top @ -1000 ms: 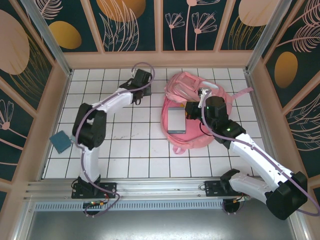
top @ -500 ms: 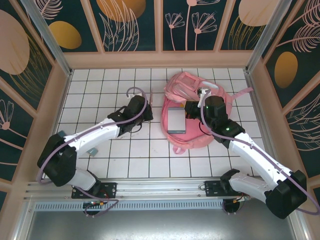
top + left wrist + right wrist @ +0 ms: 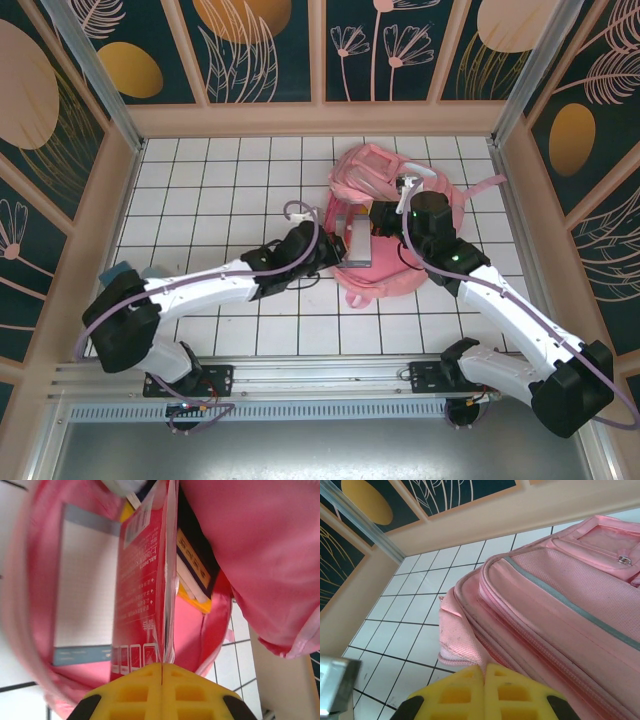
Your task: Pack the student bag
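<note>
The student bag [image 3: 385,285] is a pink backpack lying open at the right middle of the tiled table. My left gripper [image 3: 333,250] reaches into its mouth from the left. In the left wrist view it [image 3: 162,666] is shut on the edge of a flat red package [image 3: 142,580] in a clear sleeve, held upright inside the student bag [image 3: 260,550]. Beside the package lies a white notebook [image 3: 85,580] with blue bands, and a yellow and dark book [image 3: 192,555]. My right gripper [image 3: 383,218] is shut on the bag's pink fabric rim [image 3: 465,635], its fingertips [image 3: 484,669] pressed together on it.
A blue square thing [image 3: 118,271] lies at the table's left edge, partly behind my left arm. Wooden walls [image 3: 320,118] ring the tiled table [image 3: 210,190]. A pink strap [image 3: 485,184] trails to the right of the bag. A grey metallic edge [image 3: 335,687] shows at the right wrist view's lower left.
My left arm has swung from the back of the table forward and right, until its gripper reached the bag's mouth. The right arm and the bag have not moved.
</note>
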Action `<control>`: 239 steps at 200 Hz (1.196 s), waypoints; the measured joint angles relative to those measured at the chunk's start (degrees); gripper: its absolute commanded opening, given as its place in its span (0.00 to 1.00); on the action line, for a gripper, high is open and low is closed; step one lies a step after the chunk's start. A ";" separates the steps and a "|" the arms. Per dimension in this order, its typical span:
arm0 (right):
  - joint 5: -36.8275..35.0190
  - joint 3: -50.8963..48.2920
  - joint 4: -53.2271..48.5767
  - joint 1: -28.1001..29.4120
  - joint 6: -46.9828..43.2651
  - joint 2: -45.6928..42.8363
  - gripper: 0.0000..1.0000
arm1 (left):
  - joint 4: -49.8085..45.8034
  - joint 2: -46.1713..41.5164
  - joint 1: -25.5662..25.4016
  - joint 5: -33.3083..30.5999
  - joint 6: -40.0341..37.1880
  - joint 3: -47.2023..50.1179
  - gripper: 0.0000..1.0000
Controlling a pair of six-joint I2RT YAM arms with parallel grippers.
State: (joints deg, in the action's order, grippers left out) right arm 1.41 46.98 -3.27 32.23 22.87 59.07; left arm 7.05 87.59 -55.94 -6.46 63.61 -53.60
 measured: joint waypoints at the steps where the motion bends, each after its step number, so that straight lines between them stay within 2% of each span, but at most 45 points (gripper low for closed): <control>1: 0.00 0.00 0.00 0.00 0.00 0.00 0.00 | 0.11 0.15 -0.04 0.04 0.04 -0.02 0.00; 73: -0.02 0.00 -0.04 0.00 0.00 -0.04 0.00 | 7.45 14.14 -0.31 0.48 1.38 -12.24 0.00; 109: -0.72 0.00 -0.46 -0.07 -0.02 -0.15 0.00 | 16.57 19.61 -0.22 2.36 1.62 -13.05 0.00; 119: -0.94 0.00 -0.59 -0.07 -0.02 -0.31 0.00 | 17.29 19.87 -0.22 2.43 1.62 -13.05 0.12; 131: -1.07 0.00 -0.59 -0.11 -0.02 -0.52 0.00 | 17.20 19.89 -0.22 2.38 1.29 -13.05 0.14; 136: -1.09 0.00 -0.59 -0.11 -0.02 -0.63 0.00 | 17.11 19.89 -0.22 2.36 1.16 -13.05 0.18; 148: -1.09 0.00 -0.63 -0.11 -0.04 -0.66 0.00 | 15.93 19.89 -0.22 1.40 0.79 -13.05 0.44; 168: -1.07 0.00 -0.68 -0.11 -0.02 -0.66 0.00 | 11.85 19.89 -0.26 -1.14 -0.17 -13.07 0.63; 191: -0.85 0.00 -0.66 -0.11 -0.02 -0.66 0.00 | 5.07 19.93 -0.26 -4.02 -1.51 -13.16 0.70; 239: -0.85 0.00 -0.66 -0.11 -0.02 -0.66 0.00 | -0.83 16.09 -0.26 -8.26 -2.82 -9.42 0.71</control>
State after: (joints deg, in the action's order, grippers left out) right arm 0.56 46.98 -3.92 32.12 22.85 58.41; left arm 6.22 103.68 -56.21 -14.72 60.80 -63.02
